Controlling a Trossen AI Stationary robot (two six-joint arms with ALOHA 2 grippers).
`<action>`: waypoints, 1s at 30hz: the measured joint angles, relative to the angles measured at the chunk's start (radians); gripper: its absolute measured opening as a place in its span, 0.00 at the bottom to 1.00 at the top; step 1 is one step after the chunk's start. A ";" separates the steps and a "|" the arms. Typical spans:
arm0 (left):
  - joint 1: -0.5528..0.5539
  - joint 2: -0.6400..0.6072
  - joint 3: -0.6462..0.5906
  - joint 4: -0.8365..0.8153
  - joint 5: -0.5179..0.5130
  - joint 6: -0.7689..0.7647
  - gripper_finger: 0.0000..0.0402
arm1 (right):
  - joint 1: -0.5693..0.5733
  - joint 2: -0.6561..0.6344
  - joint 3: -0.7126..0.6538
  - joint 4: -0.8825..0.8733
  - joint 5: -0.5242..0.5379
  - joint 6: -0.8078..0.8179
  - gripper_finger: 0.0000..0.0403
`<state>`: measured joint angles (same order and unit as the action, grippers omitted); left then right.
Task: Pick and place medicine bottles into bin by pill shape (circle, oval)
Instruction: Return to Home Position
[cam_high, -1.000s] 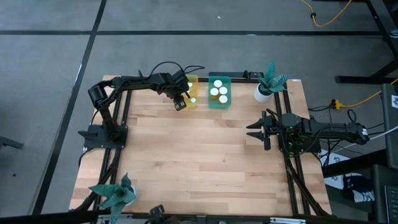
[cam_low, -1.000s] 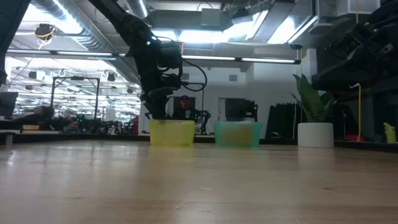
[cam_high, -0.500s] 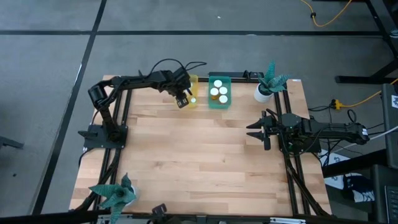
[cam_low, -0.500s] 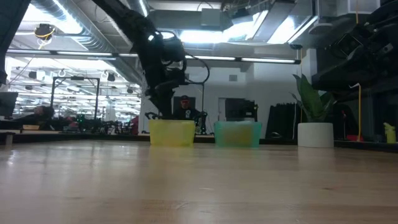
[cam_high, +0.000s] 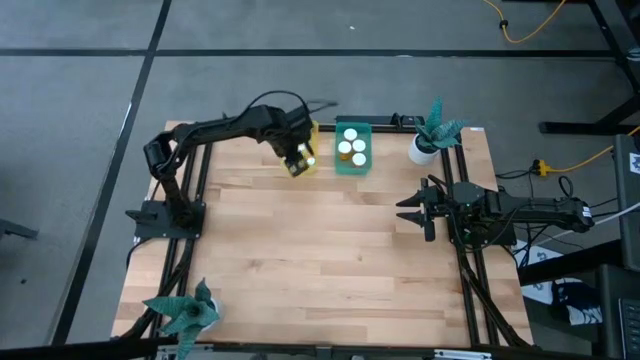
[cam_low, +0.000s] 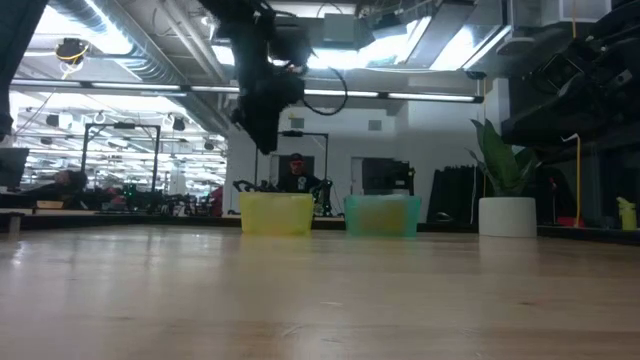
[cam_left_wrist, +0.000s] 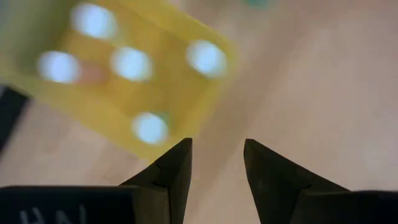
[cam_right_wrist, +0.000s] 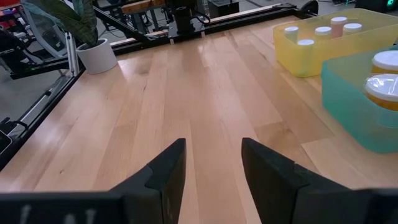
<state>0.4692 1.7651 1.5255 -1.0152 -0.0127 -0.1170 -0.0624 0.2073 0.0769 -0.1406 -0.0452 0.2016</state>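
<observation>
The yellow bin (cam_high: 310, 129) and the teal bin (cam_high: 341, 168) stand side by side at the table's far edge. The yellow bin (cam_left_wrist: 171, 87) holds several white-capped medicine bottles (cam_left_wrist: 131, 63). Four wider bottles (cam_high: 351, 148) stand in the teal bin. My left gripper (cam_left_wrist: 217, 155) hangs open, pointing down, well above the yellow bin's near end (cam_low: 276, 215), with nothing between its fingers. My right gripper (cam_high: 402, 212) waits at the table's right side, open and level. It faces the table's left side across bare wood.
A white plant pot (cam_high: 422, 152) stands at the far right corner, right of the teal bin (cam_low: 382, 215). Another plant (cam_high: 185, 312) sits at the near left corner. Bare wooden tabletop (cam_high: 320, 250) stretches between the arms and toward the near edge.
My left gripper has risen from the yellow bin's rim to well above the bin and has tipped a little on the way. The bottles and both bins have stayed where they were.
</observation>
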 joint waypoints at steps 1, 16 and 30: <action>-0.014 -0.007 0.003 -0.030 0.023 0.031 0.34 | 0.000 0.000 0.000 0.000 0.000 0.000 0.39; -0.055 -0.578 -0.572 0.378 0.031 0.034 0.35 | 0.000 0.000 0.000 0.000 0.000 0.000 0.39; -0.073 -1.123 -1.382 1.315 0.038 -0.013 0.35 | 0.000 0.000 0.000 0.000 0.000 0.000 0.39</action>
<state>0.3962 0.6419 0.1437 0.3003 0.0256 -0.1297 -0.0620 0.2070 0.0765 -0.1408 -0.0454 0.2016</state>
